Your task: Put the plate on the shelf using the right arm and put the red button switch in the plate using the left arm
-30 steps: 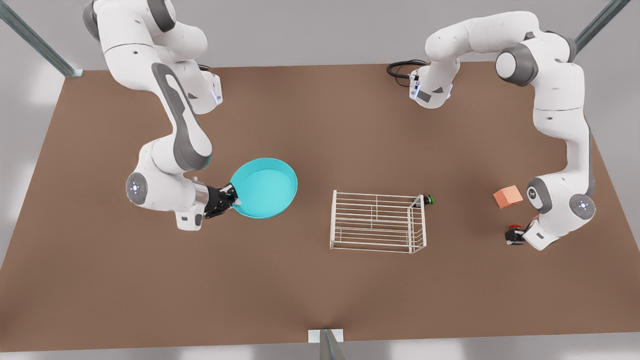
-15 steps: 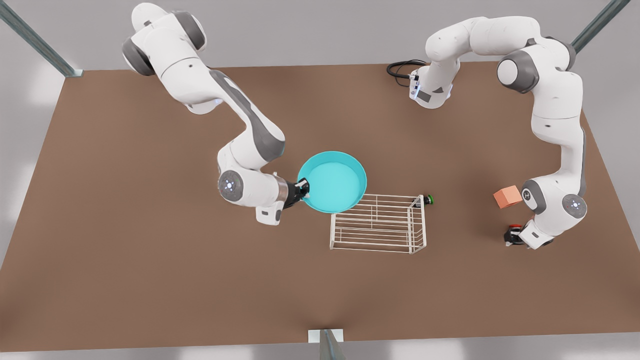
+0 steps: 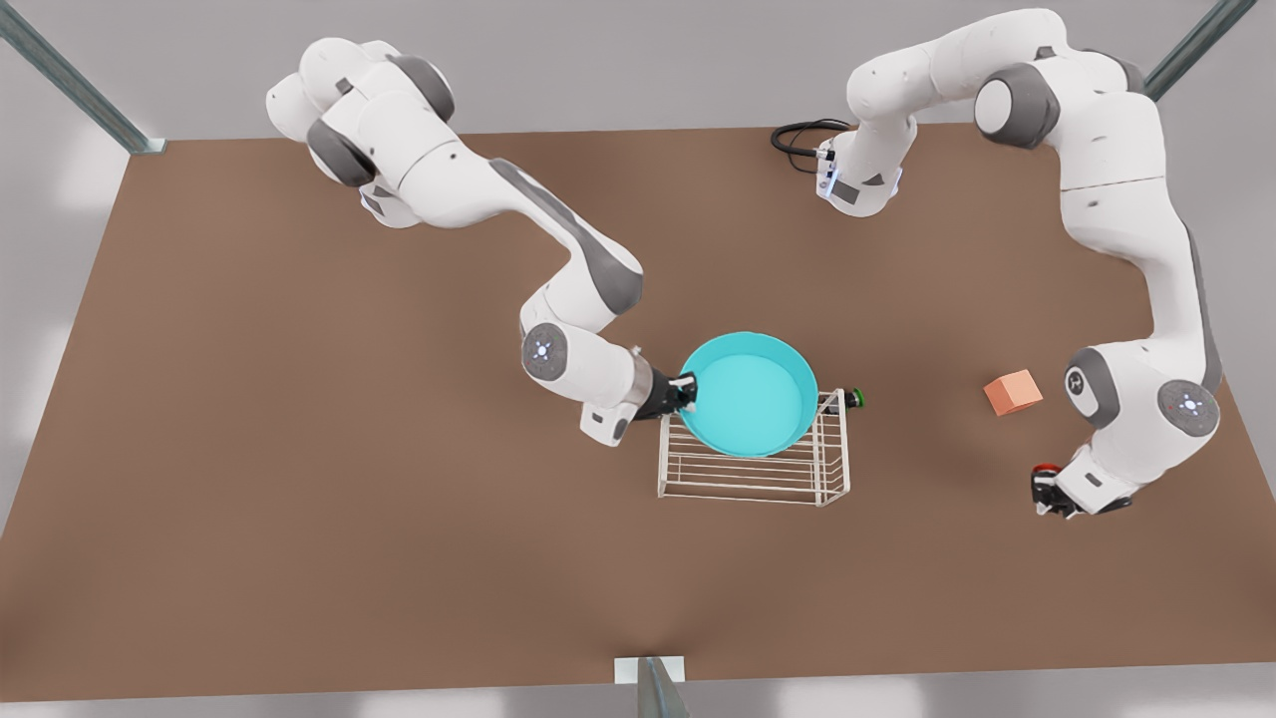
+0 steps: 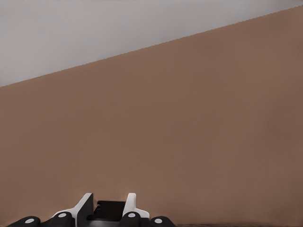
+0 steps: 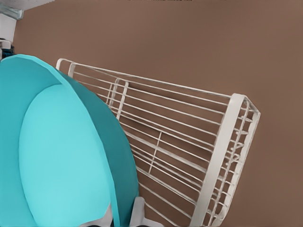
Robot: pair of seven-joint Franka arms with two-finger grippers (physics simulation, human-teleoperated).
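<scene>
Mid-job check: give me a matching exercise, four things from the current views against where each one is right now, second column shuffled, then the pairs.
Things:
1. plate
2. red button switch
3. orange cube
4. green-capped switch

Places:
A. by the shelf's far corner, on the front view's right
B. alone on the table, beside the left arm
C. in the left gripper, at the front view's right
D. over the shelf, its rim in the right gripper

Pairs: 1-D, 2-C, 3-B, 4-A

Smooth matt turquoise plate (image 3: 750,394), thin white wire shelf (image 3: 755,469), matt brown table (image 3: 299,449).
</scene>
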